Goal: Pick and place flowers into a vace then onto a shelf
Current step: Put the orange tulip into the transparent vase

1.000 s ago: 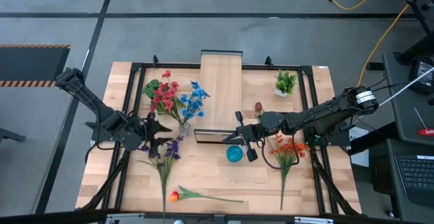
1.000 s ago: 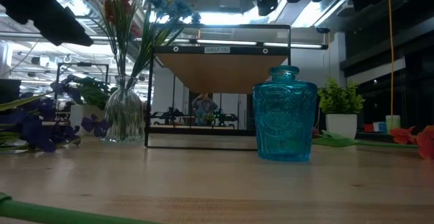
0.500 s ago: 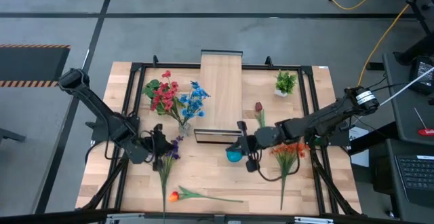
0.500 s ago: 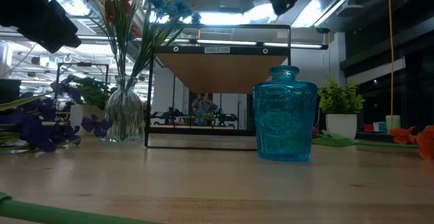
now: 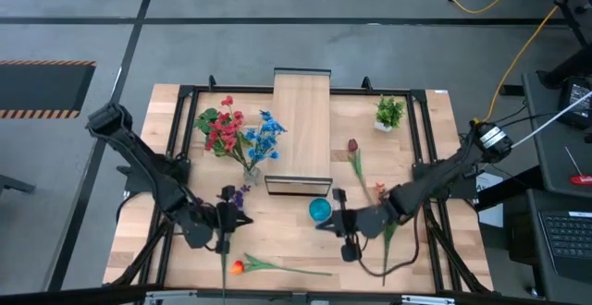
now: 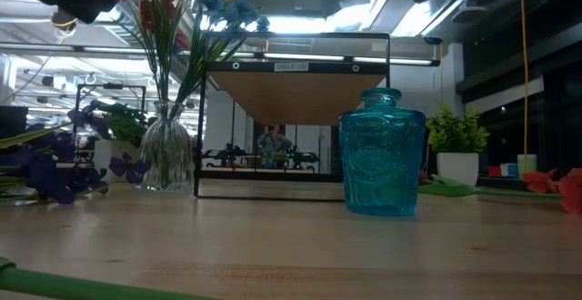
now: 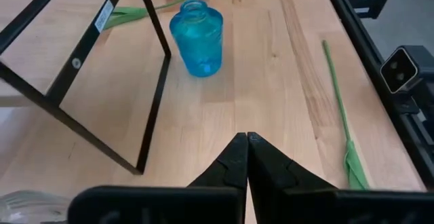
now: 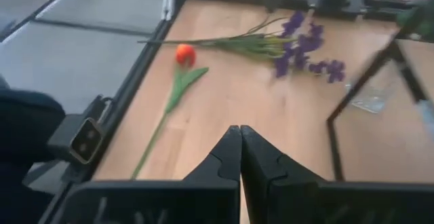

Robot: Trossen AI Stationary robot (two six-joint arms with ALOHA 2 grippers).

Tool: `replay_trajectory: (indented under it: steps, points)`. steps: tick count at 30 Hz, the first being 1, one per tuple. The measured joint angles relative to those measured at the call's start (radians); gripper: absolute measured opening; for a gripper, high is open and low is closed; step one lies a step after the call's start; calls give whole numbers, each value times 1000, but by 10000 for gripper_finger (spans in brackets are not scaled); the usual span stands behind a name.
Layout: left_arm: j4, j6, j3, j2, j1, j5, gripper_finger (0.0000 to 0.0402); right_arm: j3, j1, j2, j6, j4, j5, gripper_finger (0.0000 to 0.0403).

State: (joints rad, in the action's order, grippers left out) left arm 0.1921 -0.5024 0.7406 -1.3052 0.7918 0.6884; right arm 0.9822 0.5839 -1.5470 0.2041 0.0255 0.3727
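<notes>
My left gripper (image 5: 237,217) hangs shut and empty above the purple flowers (image 5: 228,214), whose stem lies flat on the table. My right gripper (image 5: 324,225) is shut and empty, just near of the blue vase (image 5: 320,210), which stands upright. A clear glass vase (image 5: 251,173) holds red and blue flowers (image 5: 239,134) left of the shelf (image 5: 302,120). An orange tulip (image 5: 238,267) lies near the front edge. A dark red tulip (image 5: 352,145) and orange flowers (image 5: 400,203) lie right of the shelf, the orange ones partly under my right arm.
A small green plant in a white pot (image 5: 389,113) stands at the far right. The shelf's black frame (image 7: 152,61) rises beside the blue vase (image 7: 196,37). Black rails (image 5: 180,139) run along the table's sides. Bare wood lies between the vase and the orange tulip's stem (image 5: 296,270).
My left gripper has shut and moved toward the table's near edge, from beside the glass vase to above the purple flowers. My right gripper, shut throughout, has moved toward the near edge, from far of the blue vase to near of it. The flowers and vases have stayed put.
</notes>
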Motion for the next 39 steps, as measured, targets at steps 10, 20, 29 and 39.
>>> replay_trajectory:
  steps: [10, 20, 29, 39]
  points:
    - [-5, -8, 11, -20, 2, 0, 3, 300, 63, -220, 142, -360, 0, 6]
    - [0, -7, 11, -20, 13, 0, 2, 349, 114, -353, 260, -328, -9, 16]
    - [11, -8, 11, -20, 13, -1, 2, 351, 160, -452, 267, -214, -12, 28]
    - [27, -13, 11, -20, 13, -1, 2, 350, 190, -476, 346, -167, -27, 112]
